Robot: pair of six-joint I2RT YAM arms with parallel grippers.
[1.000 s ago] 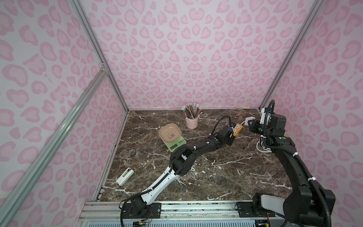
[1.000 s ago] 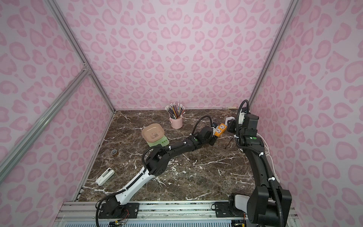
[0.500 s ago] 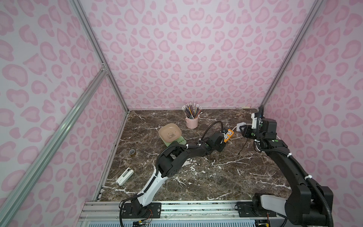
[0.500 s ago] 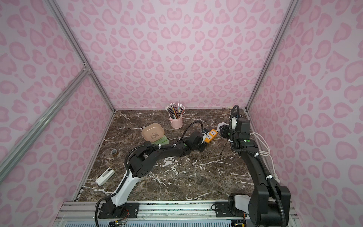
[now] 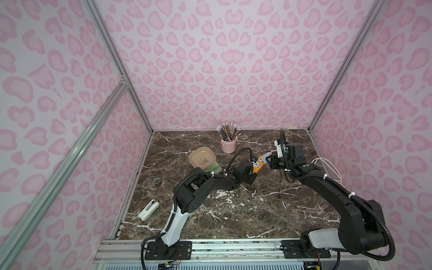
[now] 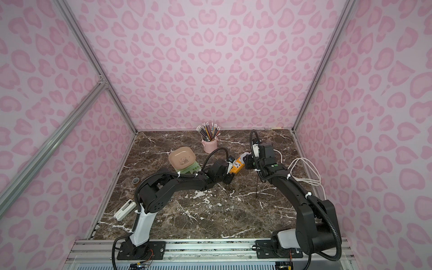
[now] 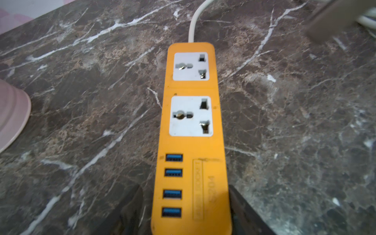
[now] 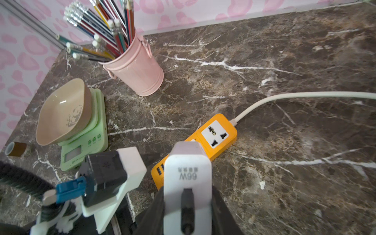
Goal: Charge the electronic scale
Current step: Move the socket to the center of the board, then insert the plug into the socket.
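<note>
Since one second ago, strip has been shifted left and down in frame, toward scale. The left elbow has been folded back. Right gripper has been brought in from the right side of table to just beside the strip's upper end.

Top views: scale is seen left of centre, upright and untouched, close to the left forearm. Left gripper is set at the strip's lower end. A thin black lead is seen hanging from the right gripper to the table; its free end cannot be traced to the scale.

Left wrist: strip runs up mid-frame. Sockets and USB ports are all empty. Fingers straddle the strip's lower end. A gap is seen beside the left-hand one, so the hold is judged released.

Right wrist: charger is clamped between the fingers at lower centre, with the lead plugged into it. Scale is seen at frame left; no lead is seen at it.

Step judged: plugging charger into strip. The next move is judged to call for prongs lined up over a socket and pressed straight down, with the strip steadied. The scale end of the lead is not yet connected.
</note>
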